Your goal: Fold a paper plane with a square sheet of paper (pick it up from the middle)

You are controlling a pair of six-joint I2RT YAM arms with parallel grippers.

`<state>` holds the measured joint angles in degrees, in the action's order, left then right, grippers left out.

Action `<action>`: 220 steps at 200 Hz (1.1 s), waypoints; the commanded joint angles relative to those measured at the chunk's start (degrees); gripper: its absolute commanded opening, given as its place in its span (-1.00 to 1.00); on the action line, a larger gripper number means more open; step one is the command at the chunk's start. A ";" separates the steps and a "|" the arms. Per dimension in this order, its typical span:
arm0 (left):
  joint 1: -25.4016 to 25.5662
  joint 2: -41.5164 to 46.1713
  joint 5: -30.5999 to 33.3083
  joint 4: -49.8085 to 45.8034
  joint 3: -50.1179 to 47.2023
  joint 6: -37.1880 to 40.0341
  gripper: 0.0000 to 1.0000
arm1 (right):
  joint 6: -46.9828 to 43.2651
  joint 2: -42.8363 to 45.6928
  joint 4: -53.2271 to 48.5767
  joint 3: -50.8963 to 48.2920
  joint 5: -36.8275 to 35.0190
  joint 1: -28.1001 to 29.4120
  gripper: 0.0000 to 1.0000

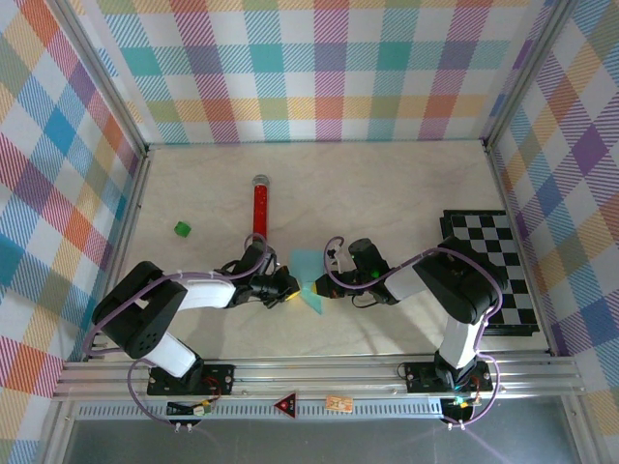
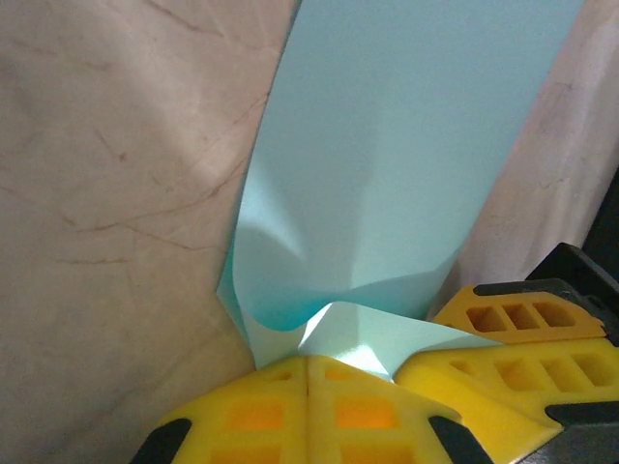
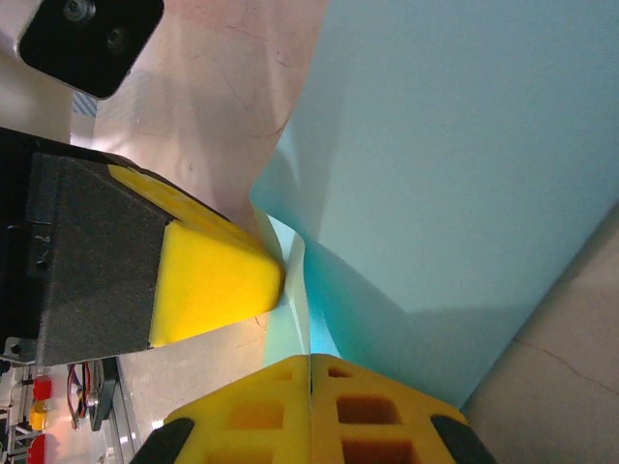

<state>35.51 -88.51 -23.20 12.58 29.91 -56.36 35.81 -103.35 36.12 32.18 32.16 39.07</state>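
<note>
Left gripper (image 2: 308, 362) and right gripper (image 3: 309, 358) are both clamped fully closed on the square sheet of paper (image 2: 387, 164), their fingertips just beside each other. The sheet extends ahead of both and is buckled at the pinch. Recommended: align the edges before creasing and move both grips together, to avoid tearing.

The light cyan sheet of paper (image 1: 308, 275), smooth over most of its face, buckles into sharp creases at one edge, near the middle front of the table (image 1: 387, 193).
</note>
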 commanded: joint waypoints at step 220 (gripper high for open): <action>1.68 -5.93 1.14 -9.42 3.84 6.18 -1.00 | -0.93 15.95 -23.12 1.92 -12.09 -1.17 -0.18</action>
<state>36.58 -91.72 -23.53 7.73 34.76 -51.11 35.64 -92.38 21.80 32.93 24.18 38.54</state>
